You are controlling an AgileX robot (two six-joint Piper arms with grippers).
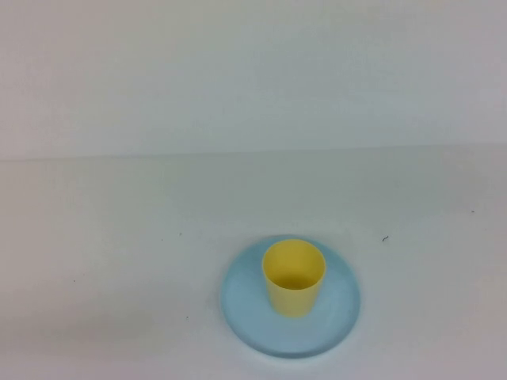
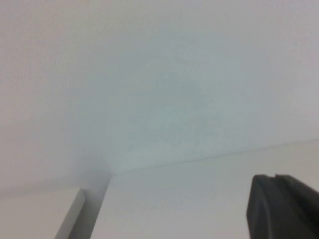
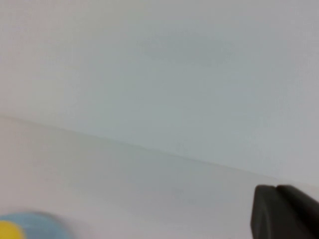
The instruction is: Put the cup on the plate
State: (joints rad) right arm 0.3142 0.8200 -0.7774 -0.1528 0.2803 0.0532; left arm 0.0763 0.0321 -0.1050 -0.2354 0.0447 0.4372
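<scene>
The yellow cup (image 1: 294,276) stands upright on the light blue plate (image 1: 253,305) in the high view, near the table's front, slightly right of centre. No gripper touches them, and neither arm shows in the high view. In the right wrist view a blurred bit of the cup (image 3: 7,232) and the plate (image 3: 42,224) shows at one corner, far from my right gripper (image 3: 275,188), whose dark fingers lie together, empty. My left gripper (image 2: 275,177) is shut and empty too, over bare white table. The left wrist view shows neither cup nor plate.
The white table (image 1: 119,261) meets a white back wall (image 1: 253,79) along a faint line. A pale grey upright edge (image 2: 75,216) stands at the table's side in the left wrist view. A few small dark specks (image 1: 385,238) mark the table.
</scene>
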